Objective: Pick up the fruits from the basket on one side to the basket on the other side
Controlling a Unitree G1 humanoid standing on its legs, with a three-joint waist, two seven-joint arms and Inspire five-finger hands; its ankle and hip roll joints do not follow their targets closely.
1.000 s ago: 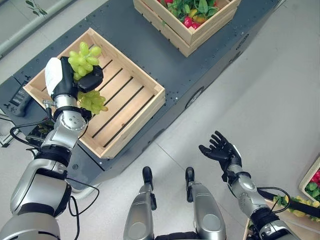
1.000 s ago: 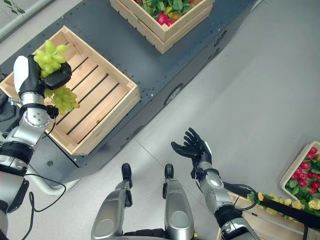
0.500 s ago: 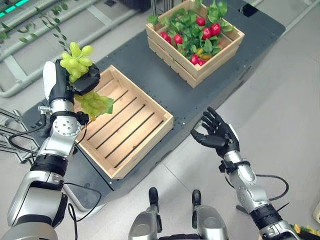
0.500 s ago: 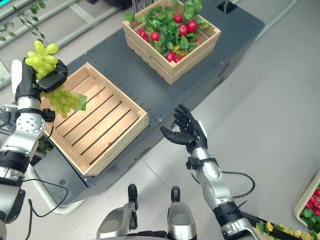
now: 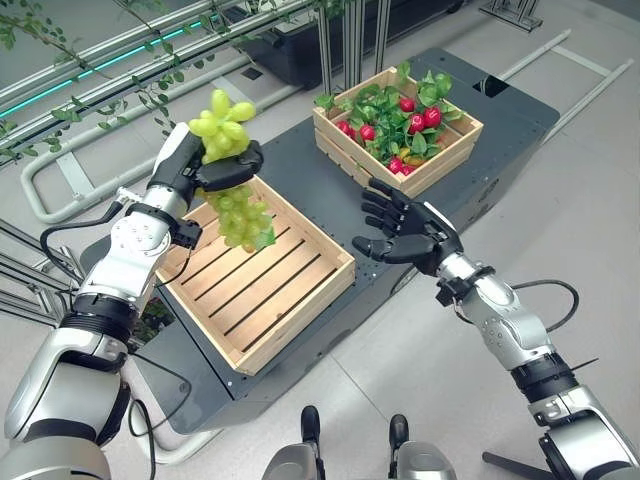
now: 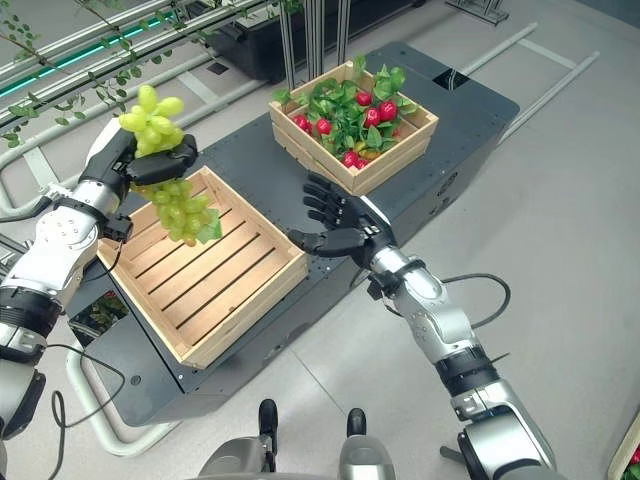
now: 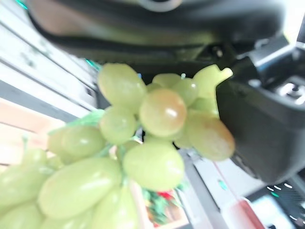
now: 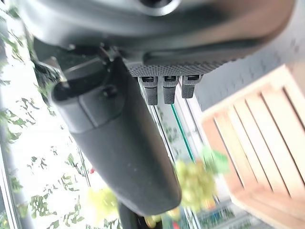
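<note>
My left hand is shut on a bunch of green grapes, held above the far left part of an empty wooden crate on the dark platform. The grapes show close up in the left wrist view, pinched under the fingers. A second wooden crate at the far right of the platform holds leafy greens and red fruits. My right hand is open, fingers spread, hovering between the two crates. Part of that hand shows in the right wrist view, with the grapes and the empty crate beyond.
The platform drops to a grey floor on the right and near sides. Metal rails with green vines run behind the platform on the far left. A dark square opening sits at the platform's far right corner.
The camera has tilted up, so the whole scene has shifted. My left hand still holds the grapes, now over the crate's far left. My right hand has risen and reached forward between the crates.
</note>
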